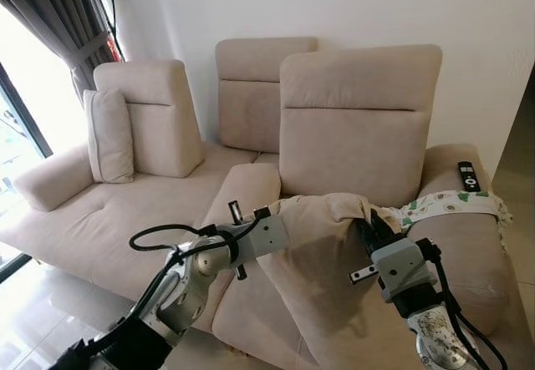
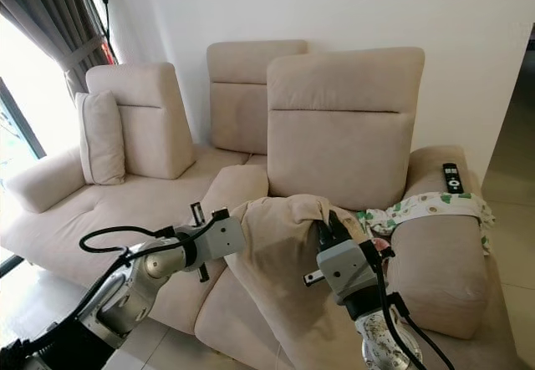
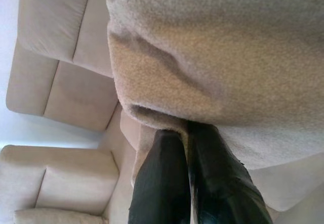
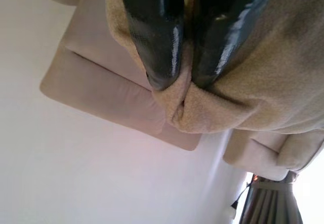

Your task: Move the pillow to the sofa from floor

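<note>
A beige pillow [image 1: 322, 257] hangs in the air before the beige sofa [image 1: 125, 211], held up by both grippers at its top corners. My left gripper [image 1: 282, 214] is shut on the pillow's upper left corner; its black fingers [image 3: 167, 178] pinch a fold of the fabric. My right gripper [image 1: 368, 224] is shut on the upper right corner, its fingers [image 4: 157, 42] squeezing a bunch of the cloth. The pillow [image 2: 284, 261] droops down in front of the sofa's right seat.
A second beige pillow [image 1: 109, 136] leans on the sofa's left backrest. A black remote [image 1: 468, 174] and a patterned cloth [image 1: 456, 205] lie on the right armrest. Grey curtains [image 1: 58, 19] and a bright window are at the left. The wall is behind the sofa.
</note>
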Available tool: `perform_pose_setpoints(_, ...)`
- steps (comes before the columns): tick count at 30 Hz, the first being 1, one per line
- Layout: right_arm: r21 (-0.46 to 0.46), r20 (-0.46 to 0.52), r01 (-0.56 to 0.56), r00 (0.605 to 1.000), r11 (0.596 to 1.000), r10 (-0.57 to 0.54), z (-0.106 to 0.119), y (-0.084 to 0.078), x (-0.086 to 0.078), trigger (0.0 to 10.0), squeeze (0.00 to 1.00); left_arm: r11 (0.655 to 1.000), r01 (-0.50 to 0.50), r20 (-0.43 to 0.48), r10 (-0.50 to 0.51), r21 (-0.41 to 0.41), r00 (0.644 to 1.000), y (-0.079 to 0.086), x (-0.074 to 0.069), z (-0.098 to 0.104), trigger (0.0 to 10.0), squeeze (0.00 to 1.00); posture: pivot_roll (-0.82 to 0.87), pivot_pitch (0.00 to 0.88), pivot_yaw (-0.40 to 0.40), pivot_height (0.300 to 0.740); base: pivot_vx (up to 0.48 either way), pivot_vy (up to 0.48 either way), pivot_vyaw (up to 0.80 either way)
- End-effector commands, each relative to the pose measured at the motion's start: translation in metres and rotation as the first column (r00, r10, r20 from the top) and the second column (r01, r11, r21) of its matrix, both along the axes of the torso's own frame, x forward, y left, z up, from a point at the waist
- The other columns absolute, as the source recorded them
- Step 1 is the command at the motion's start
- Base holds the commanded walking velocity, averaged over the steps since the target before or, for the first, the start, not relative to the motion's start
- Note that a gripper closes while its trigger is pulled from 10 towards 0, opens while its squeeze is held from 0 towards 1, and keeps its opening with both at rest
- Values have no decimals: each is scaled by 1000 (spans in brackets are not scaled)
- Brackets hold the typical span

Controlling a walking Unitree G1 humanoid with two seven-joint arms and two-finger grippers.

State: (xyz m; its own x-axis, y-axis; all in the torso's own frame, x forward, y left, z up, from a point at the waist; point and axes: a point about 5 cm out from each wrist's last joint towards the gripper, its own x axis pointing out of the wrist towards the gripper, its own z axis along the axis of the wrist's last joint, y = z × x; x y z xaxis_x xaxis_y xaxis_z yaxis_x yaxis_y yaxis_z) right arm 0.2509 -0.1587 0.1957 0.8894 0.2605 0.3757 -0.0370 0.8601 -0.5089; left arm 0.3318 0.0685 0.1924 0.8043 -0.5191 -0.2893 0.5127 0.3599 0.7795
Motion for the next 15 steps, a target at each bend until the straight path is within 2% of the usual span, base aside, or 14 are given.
perform_pose_setpoints(1, 32, 86, -57, 995, 998, 54, 17, 12, -3, 10000, 0, 995, 53, -19, -55, -82, 998, -9, -3, 3, 10000, 0, -43, 0, 130, 740, 0, 0, 0)
perform_pose_setpoints(2, 32, 86, -57, 995, 998, 54, 17, 12, -3, 10000, 0, 995, 53, -19, -55, -82, 998, -9, -3, 3, 10000, 0, -43, 0, 130, 740, 0, 0, 0)
perform_pose_setpoints(4, 45, 80, -51, 996, 998, 47, 16, 11, -3, 10000, 0, 979, 70, -95, -89, -190, 992, -17, -7, 0, 10000, 0, -44, 0, 133, 740, 0, 0, -269)
perform_pose_setpoints(6, 47, 77, -46, 996, 998, 43, 16, 11, -3, 10000, 0, 973, 72, -115, -99, -220, 988, -19, -9, -1, 10000, 0, -45, 0, 134, 740, 0, 0, -538)
perform_pose_setpoints(11, 53, 75, -36, 997, 998, 32, 16, 10, -2, 10000, 0, 965, 66, -141, -105, -255, 984, -21, -12, -4, 10000, 0, -45, 0, 134, 740, 0, 0, -739)
perform_pose_setpoints(15, 55, 81, -40, 996, 998, 36, 16, 10, -3, 10000, 0, 956, 51, -142, -95, -289, 985, -21, -10, -2, 10000, 0, -43, 0, 133, 740, 0, 0, 0)
